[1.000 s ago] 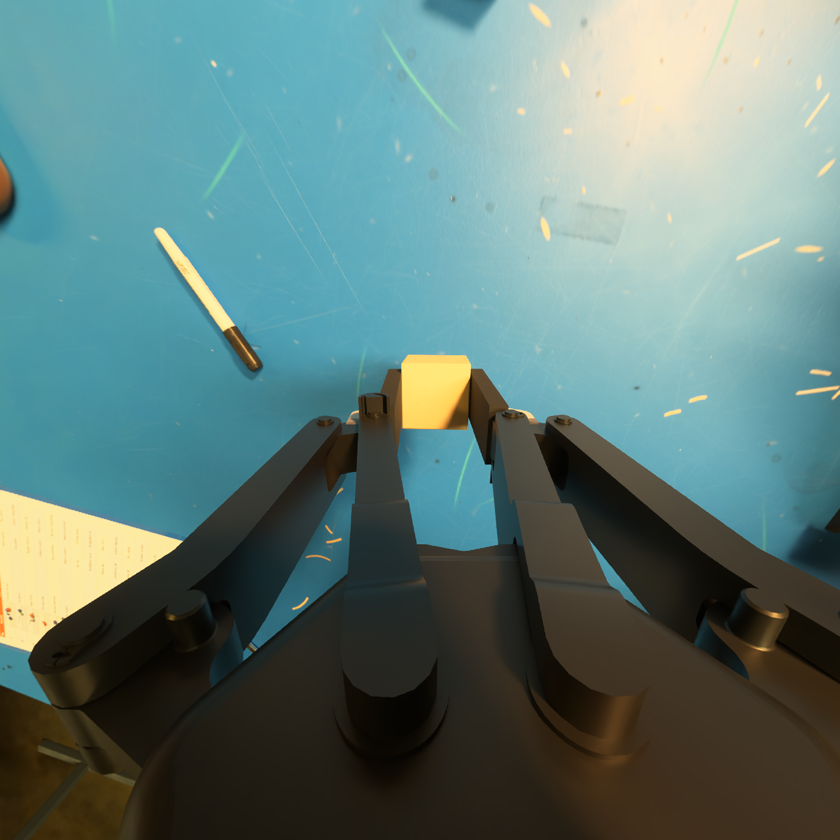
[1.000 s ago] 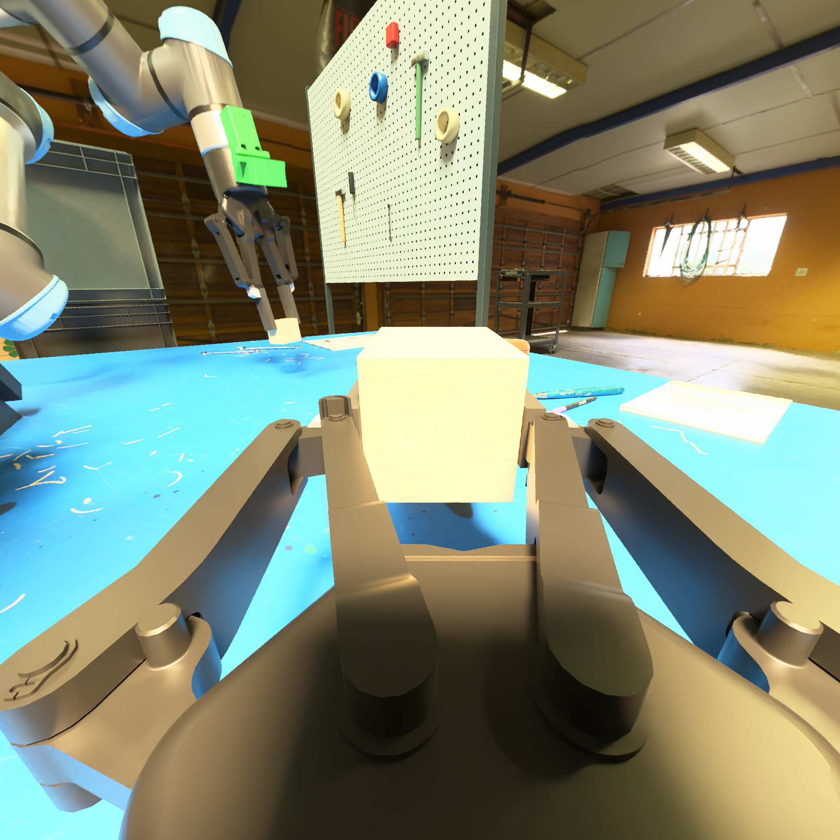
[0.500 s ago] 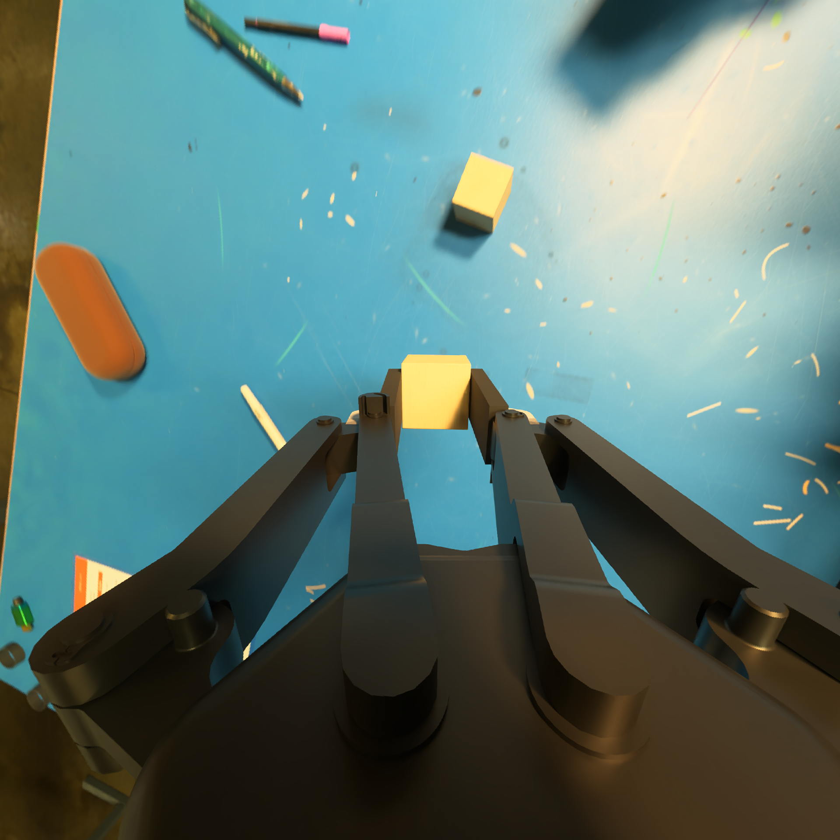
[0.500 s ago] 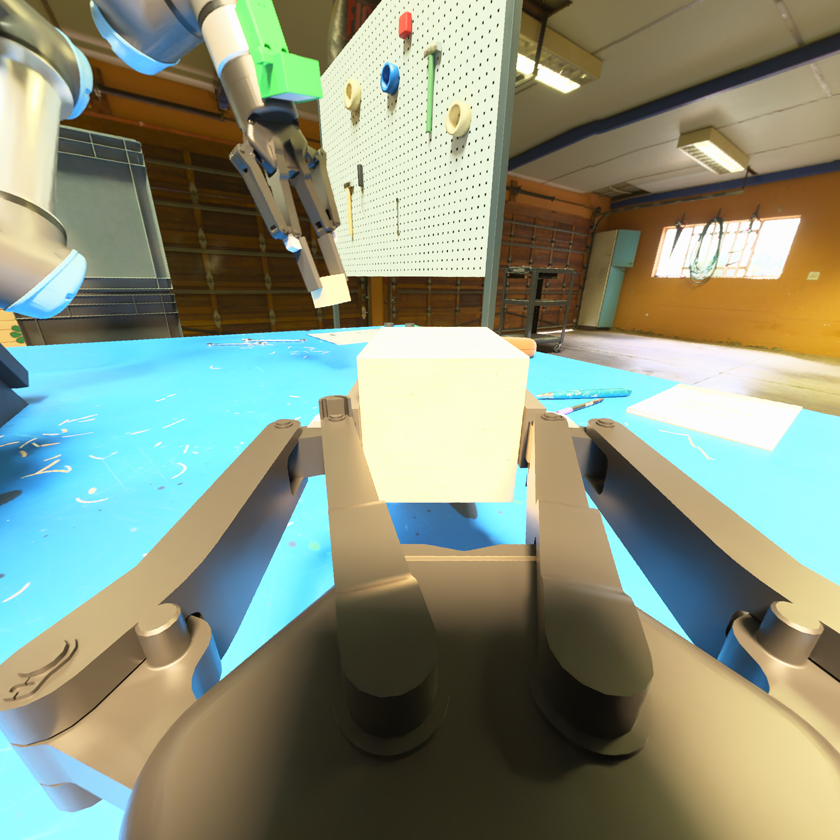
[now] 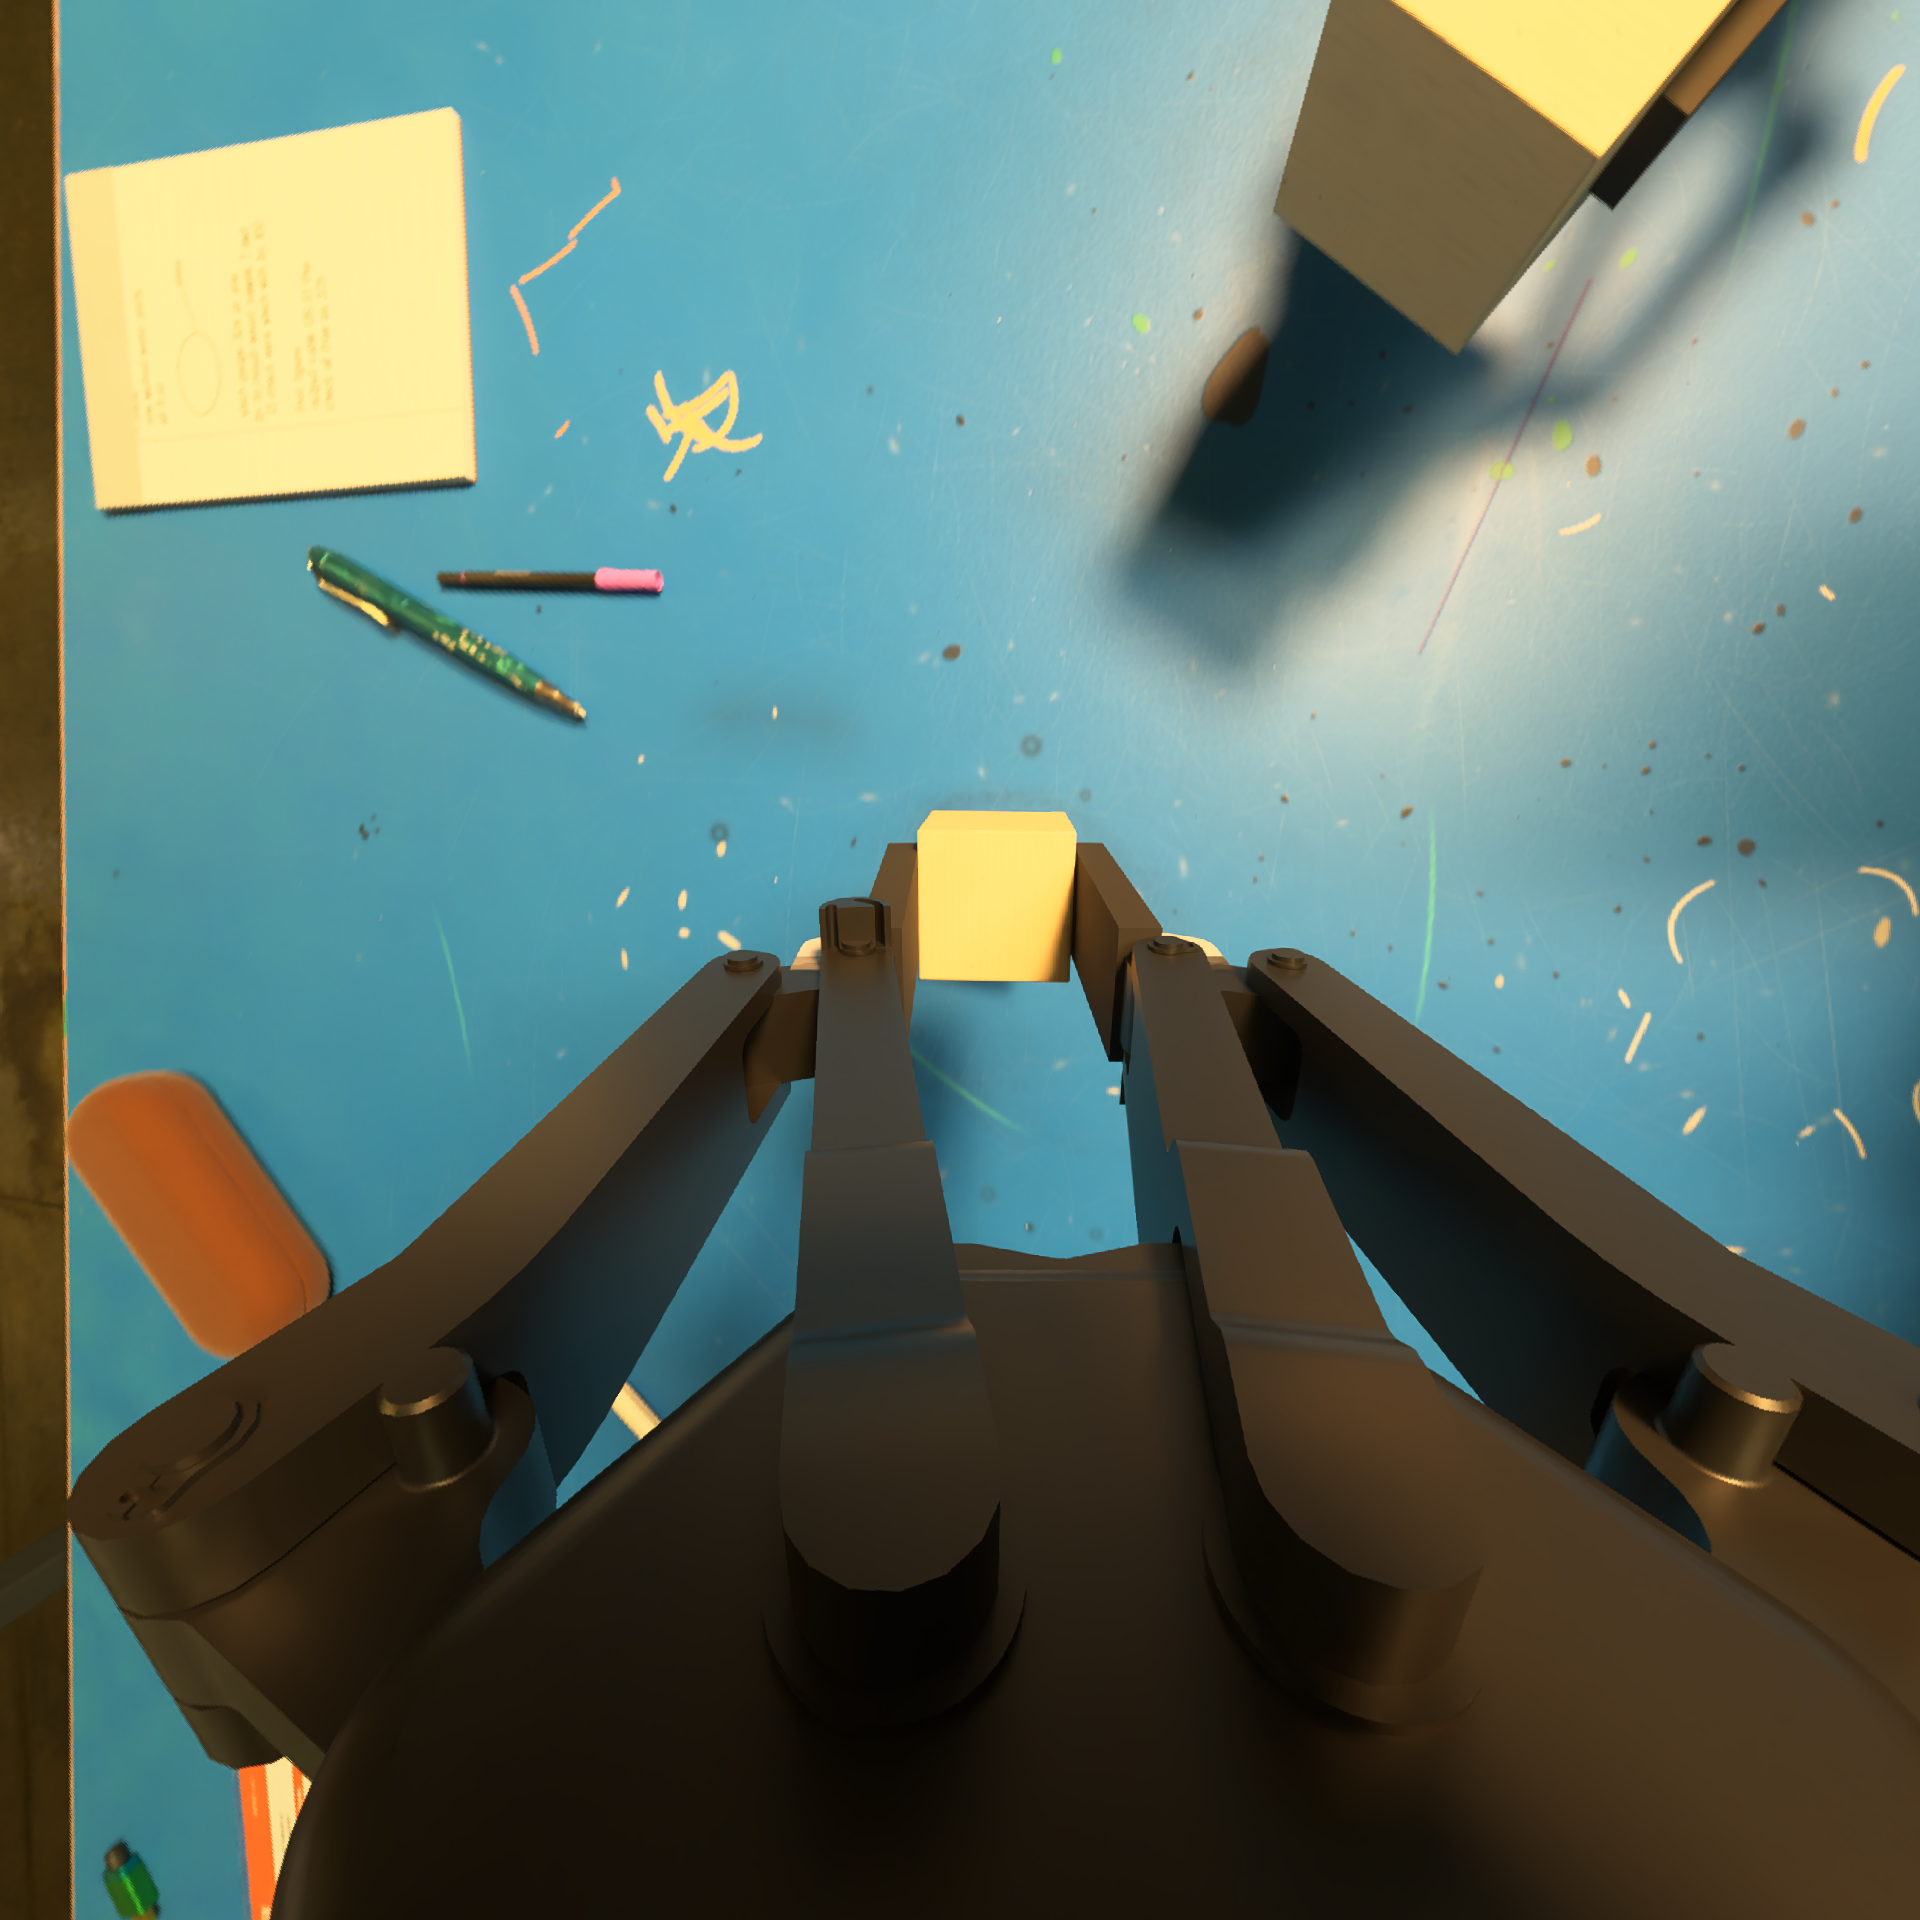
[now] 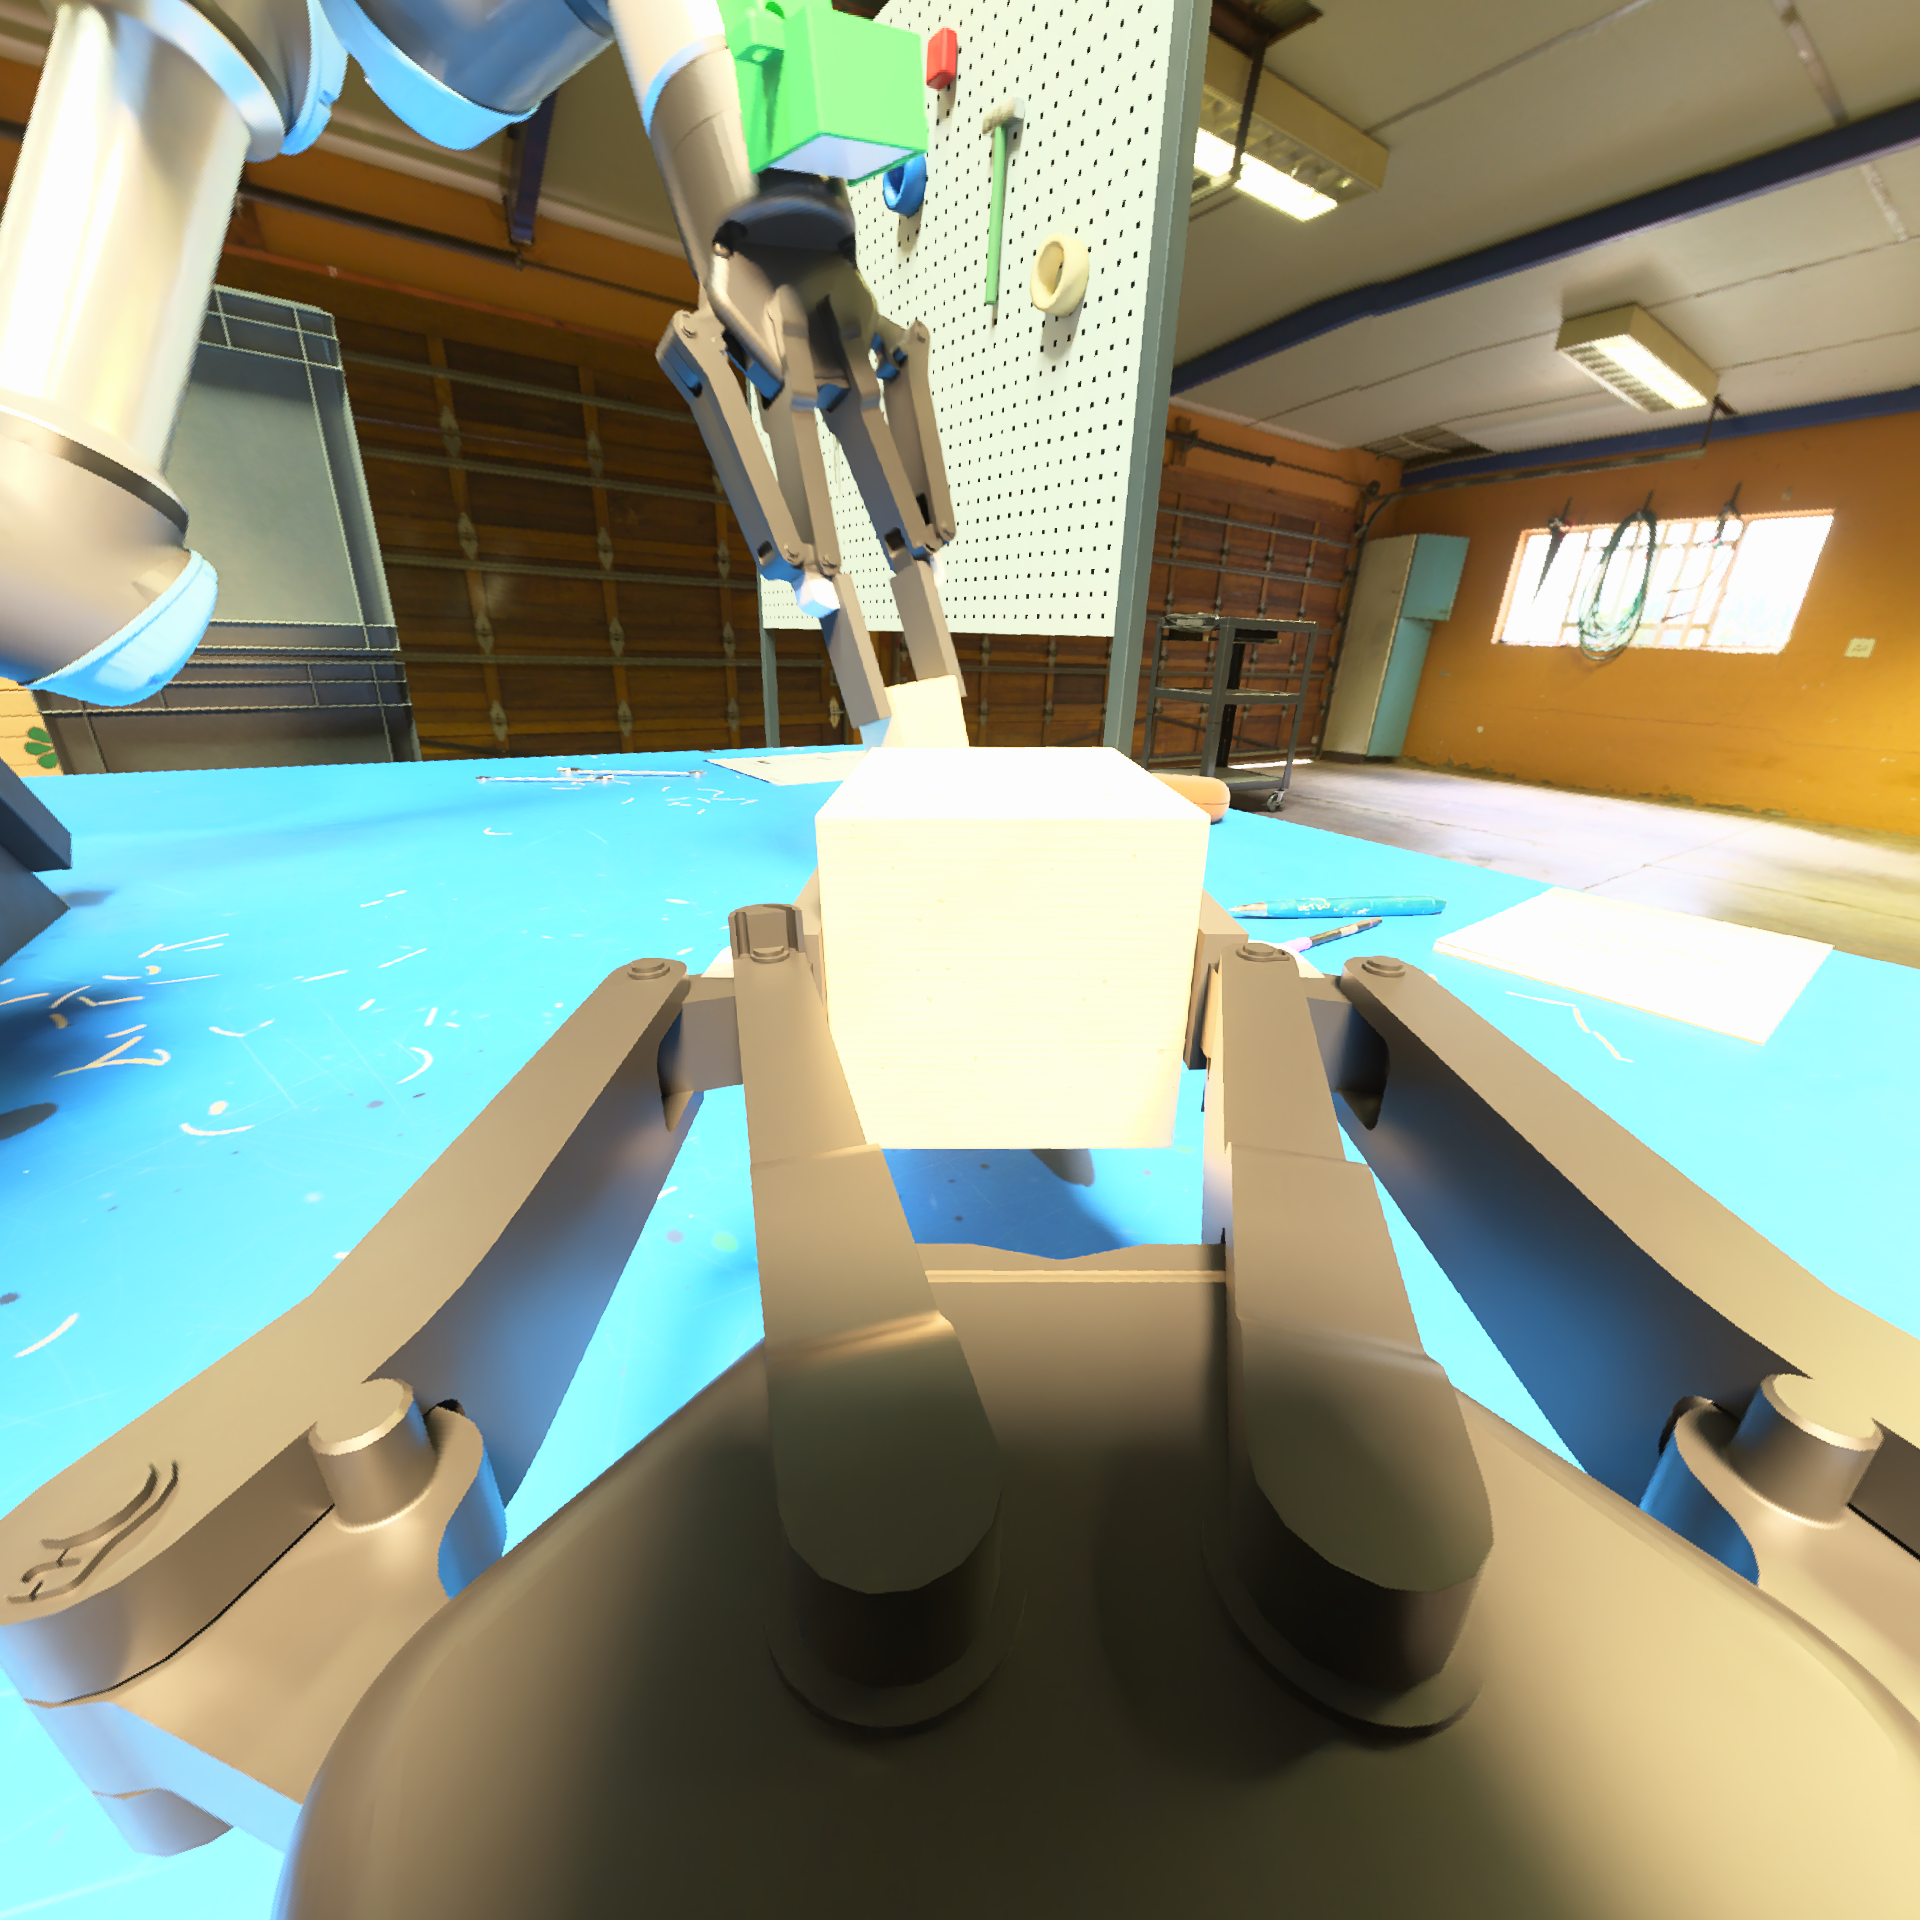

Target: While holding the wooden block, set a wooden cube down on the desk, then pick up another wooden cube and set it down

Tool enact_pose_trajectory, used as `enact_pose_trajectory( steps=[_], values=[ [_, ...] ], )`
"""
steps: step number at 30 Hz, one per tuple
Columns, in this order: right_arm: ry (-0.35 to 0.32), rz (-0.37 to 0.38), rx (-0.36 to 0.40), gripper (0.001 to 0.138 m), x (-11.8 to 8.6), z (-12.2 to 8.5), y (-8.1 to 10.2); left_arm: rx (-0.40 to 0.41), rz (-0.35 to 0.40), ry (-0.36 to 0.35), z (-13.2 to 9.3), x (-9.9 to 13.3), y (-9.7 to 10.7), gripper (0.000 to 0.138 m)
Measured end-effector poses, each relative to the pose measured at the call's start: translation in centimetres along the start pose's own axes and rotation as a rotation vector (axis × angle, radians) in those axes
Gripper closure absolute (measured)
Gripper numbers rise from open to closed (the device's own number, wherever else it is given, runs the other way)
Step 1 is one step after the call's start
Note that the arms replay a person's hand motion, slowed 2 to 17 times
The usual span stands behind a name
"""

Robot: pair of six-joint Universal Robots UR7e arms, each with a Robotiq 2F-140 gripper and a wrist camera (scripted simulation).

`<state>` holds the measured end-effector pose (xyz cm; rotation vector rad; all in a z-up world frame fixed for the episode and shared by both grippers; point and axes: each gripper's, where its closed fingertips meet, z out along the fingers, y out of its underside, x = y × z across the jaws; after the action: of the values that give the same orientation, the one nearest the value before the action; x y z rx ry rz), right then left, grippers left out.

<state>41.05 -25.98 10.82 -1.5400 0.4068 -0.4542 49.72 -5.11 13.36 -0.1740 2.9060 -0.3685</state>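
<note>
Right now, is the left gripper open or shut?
Shut: the left gripper clamps a small wooden cube between both fingertips, above the blue desk.

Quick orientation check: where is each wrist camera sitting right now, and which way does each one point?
Left wrist view: high above the blue desk, looking down; own left gripper pinches a small wooden cube.
Right wrist view: low over the desk, looking level toward a white pegboard; own right gripper clamps a large pale wooden block.
Shared: that block, the small cube, a green pen.

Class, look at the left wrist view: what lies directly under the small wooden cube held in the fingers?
Below the small wooden cube only bare, speckled blue desk shows. The patch right beneath it is covered.
</note>
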Motion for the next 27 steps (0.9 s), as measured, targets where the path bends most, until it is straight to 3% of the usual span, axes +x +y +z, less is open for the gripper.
enact_pose_trajectory(
  steps=[6,12,27],
  values=[
    [0.002,-0.001,0.008,0.072,0.0,-0.2,-0.2,-0.004,0.045,0.044,3.3,0.9,-3.8,0.1],
    [-0.001,0.0,0.022,0.072,0.0,-0.3,-0.4,-0.02,0.074,0.067,6.0,1.5,-6.3,0.1],
    [-0.019,-0.005,0.03,0.072,-0.4,-0.2,-0.7,-0.06,0.11,0.102,9.5,2.5,-8.7,0.1]
  ],
)
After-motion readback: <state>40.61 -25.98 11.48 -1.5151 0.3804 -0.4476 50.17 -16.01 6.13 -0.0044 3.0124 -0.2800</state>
